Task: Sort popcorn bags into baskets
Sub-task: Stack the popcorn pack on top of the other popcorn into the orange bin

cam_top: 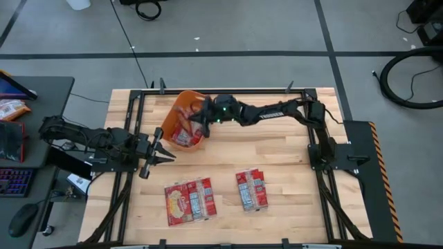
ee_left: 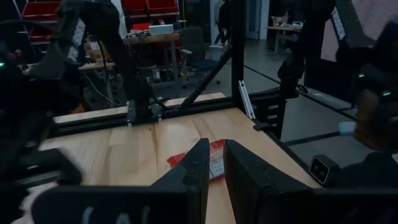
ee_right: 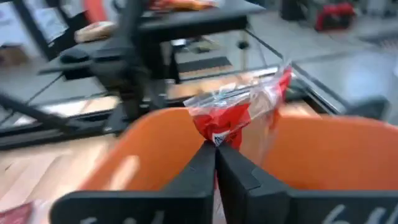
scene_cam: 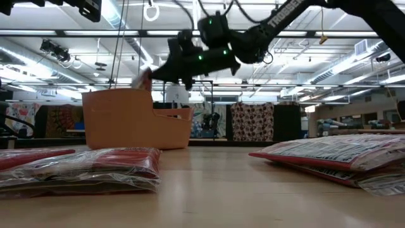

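The orange basket (cam_top: 181,111) stands at the table's far middle with several red popcorn bags (cam_top: 185,135) inside; it also shows in the low view (scene_cam: 126,120). My right gripper (cam_top: 201,116) hangs over the basket, shut on one red and clear popcorn bag (ee_right: 239,112), which also shows in the low view (scene_cam: 143,78). My left gripper (cam_top: 165,151) is nearly shut and empty just near-left of the basket. Two groups of bags lie flat on the near table, one at the left (cam_top: 188,199) and one at the right (cam_top: 250,189). My right gripper pinches the bag's red end (ee_right: 217,137) between its two fingertips. It comes from the table's right, slanting down toward the basket. The bag sticks out past the fingertips, lifted clear above the basket's rim (scene_cam: 120,92).
A black frame (cam_top: 228,90) runs around the table's edges. A side desk with a keyboard (cam_top: 15,181) stands at the left. Bare wood lies between the basket and the two bag groups.
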`<action>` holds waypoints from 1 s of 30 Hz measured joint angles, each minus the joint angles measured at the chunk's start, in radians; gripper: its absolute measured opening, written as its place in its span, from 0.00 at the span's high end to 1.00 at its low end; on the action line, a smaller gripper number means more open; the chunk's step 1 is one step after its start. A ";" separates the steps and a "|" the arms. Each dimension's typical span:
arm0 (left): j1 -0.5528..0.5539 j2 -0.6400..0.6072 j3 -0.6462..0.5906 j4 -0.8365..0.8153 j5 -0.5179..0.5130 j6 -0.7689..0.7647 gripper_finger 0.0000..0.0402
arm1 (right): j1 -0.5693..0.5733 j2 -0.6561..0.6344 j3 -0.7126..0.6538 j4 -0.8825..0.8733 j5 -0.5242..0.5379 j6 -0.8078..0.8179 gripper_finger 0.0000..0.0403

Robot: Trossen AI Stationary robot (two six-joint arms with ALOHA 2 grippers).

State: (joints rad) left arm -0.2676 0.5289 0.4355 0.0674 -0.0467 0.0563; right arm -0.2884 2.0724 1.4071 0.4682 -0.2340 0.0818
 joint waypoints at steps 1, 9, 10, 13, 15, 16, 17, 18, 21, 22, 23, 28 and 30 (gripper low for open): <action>0.000 0.000 0.000 -0.001 0.000 0.000 0.87 | -0.017 0.003 0.001 -0.018 0.000 0.023 0.94; 0.000 0.000 0.000 -0.014 0.000 -0.001 0.87 | -0.104 -0.024 0.000 -0.268 0.057 0.057 0.77; 0.000 0.000 0.000 -0.017 0.000 -0.001 0.87 | -0.108 -0.034 0.000 -0.300 0.062 0.055 0.74; 0.000 0.000 0.000 -0.022 -0.001 -0.001 0.87 | -0.111 -0.076 0.000 -0.407 0.099 0.030 0.68; 0.000 0.000 0.000 -0.022 -0.001 -0.001 0.87 | -0.101 -0.113 0.000 -0.486 0.148 0.002 0.65; 0.000 0.000 0.000 -0.022 -0.001 -0.001 0.87 | -0.093 -0.132 0.001 -0.517 0.184 -0.007 0.64; 0.000 0.000 0.000 -0.022 -0.001 -0.001 0.87 | -0.084 -0.151 0.001 -0.559 0.216 -0.016 0.63; 0.000 0.000 0.000 -0.022 -0.001 -0.001 0.87 | -0.075 -0.169 0.001 -0.599 0.238 -0.027 0.62; 0.000 0.000 0.000 -0.022 -0.007 -0.001 0.87 | -0.028 -0.225 0.001 -0.726 0.278 -0.060 0.62; 0.000 0.000 0.000 -0.022 -0.012 -0.001 0.87 | -0.002 -0.244 0.001 -0.768 0.292 -0.071 0.62; 0.000 0.000 0.000 -0.023 -0.024 -0.001 0.87 | 0.031 -0.257 0.001 -0.811 0.311 -0.080 0.62; 0.000 0.000 0.000 -0.022 -0.119 0.026 0.87 | 0.237 -0.262 0.000 -1.010 0.503 -0.003 0.62; 0.001 0.000 0.000 -0.015 -0.174 0.038 0.87 | 0.318 -0.253 0.000 -1.060 0.579 0.090 0.62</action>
State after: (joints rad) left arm -0.2671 0.5293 0.4355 0.0524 -0.2209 0.0946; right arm 0.0293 1.8197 1.4075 -0.5919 0.3451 0.1719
